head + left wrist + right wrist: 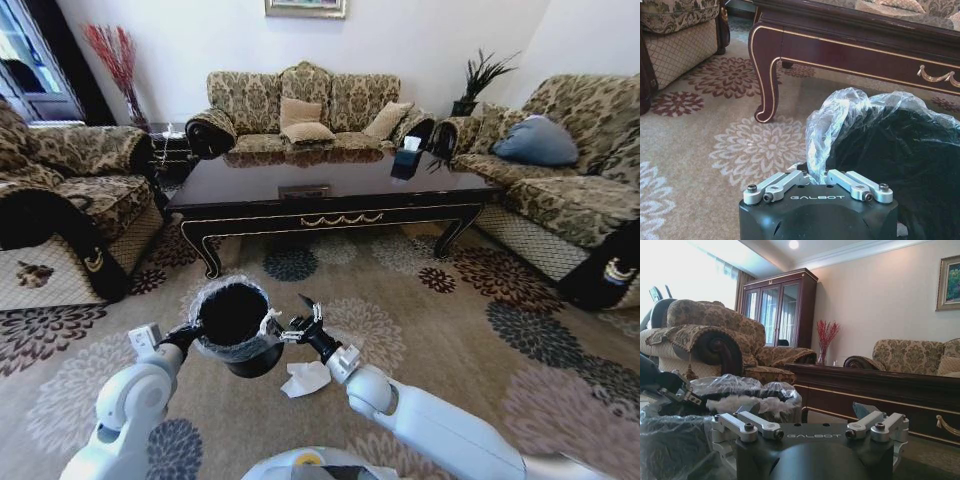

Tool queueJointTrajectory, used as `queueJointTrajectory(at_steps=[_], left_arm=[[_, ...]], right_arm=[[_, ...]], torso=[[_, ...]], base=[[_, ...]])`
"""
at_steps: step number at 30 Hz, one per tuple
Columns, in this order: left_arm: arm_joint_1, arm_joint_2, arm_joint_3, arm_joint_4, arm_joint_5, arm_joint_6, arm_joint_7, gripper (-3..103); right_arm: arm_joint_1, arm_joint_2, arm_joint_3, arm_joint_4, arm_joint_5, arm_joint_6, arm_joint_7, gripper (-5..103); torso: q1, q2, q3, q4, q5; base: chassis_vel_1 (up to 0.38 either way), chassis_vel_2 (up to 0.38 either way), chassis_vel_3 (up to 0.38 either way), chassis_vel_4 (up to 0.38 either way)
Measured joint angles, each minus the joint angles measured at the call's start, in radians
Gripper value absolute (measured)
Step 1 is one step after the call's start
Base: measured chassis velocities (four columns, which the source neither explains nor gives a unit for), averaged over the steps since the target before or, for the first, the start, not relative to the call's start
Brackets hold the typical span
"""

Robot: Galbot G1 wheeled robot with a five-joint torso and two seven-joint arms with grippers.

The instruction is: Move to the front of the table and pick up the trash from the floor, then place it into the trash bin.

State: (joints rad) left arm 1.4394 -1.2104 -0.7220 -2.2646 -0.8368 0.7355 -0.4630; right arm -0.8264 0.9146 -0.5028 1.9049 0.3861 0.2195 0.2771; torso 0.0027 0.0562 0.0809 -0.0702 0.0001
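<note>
A sitting room with patterned sofas on three sides and a flowered carpet (470, 300) lies ahead, and the table (330, 190) stands across the middle of it; every place below is taken from the trash bin (233, 322), which is held up off the carpet on the robot's side of the table. The left gripper (190, 335) is closed on the bin's rim at its left side, its fingers (790, 178) pinching the bag-lined edge as the left wrist view shows. The right gripper (300, 325) sits just beside the bin's right rim with its fingers spread and nothing between them; the right wrist view puts the crinkled liner right in front of them. A crumpled white tissue (307, 378), part of the trash, lies on the carpet just below and to the right of the bin, under the right wrist, apart from the fingers. My judgement: the robot is already at the table's front, and the pick-up of this tissue is the step in hand. The next move calls for the right gripper to drop beneath the bin's rim level and close on the tissue, while the left holds the bin steady to receive it.
</note>
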Motion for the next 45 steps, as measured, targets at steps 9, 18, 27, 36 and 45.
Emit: queueJointTrajectory(at_steps=[9,18,27,36,45], left_arm=[[-0.015,-0.037,0.032,0.035,0.027,0.0,0.01,4],[-0.021,-0.018,-0.038,0.048,0.014,0.0,0.015,4],[-0.029,0.022,-0.178,0.129,-0.041,0.0,-0.005,4],[-0.001,0.027,-0.244,0.183,-0.049,0.0,0.005,4],[0.076,0.009,-0.297,0.146,-0.048,0.0,0.011,4]], right_arm=[[0.072,0.017,-0.063,-0.002,0.004,-0.018,0.001,100],[0.054,0.017,0.055,-0.032,0.095,-0.042,0.009,100],[0.065,0.022,0.153,-0.157,0.359,-0.441,0.253,100],[0.051,0.134,0.191,-0.457,0.336,-0.469,0.253,100],[0.106,0.299,0.21,-0.742,0.125,-0.424,0.006,100]], torso=[[0.0,0.0,0.0,0.0001,-0.0002],[0.0,0.0,0.0,0.0002,-0.0002],[0.0,0.0,0.0,0.0009,-0.0003],[0.0,0.0,0.0,-0.0004,-0.0001],[0.0,0.0,0.0,0.0004,-0.0003]], base=[[0.0,0.0,0.0,0.0],[0.0,0.0,0.0,0.0],[0.0,0.0,0.0,0.0],[0.0,0.0,0.0,0.0],[0.0,0.0,0.0,0.0]])
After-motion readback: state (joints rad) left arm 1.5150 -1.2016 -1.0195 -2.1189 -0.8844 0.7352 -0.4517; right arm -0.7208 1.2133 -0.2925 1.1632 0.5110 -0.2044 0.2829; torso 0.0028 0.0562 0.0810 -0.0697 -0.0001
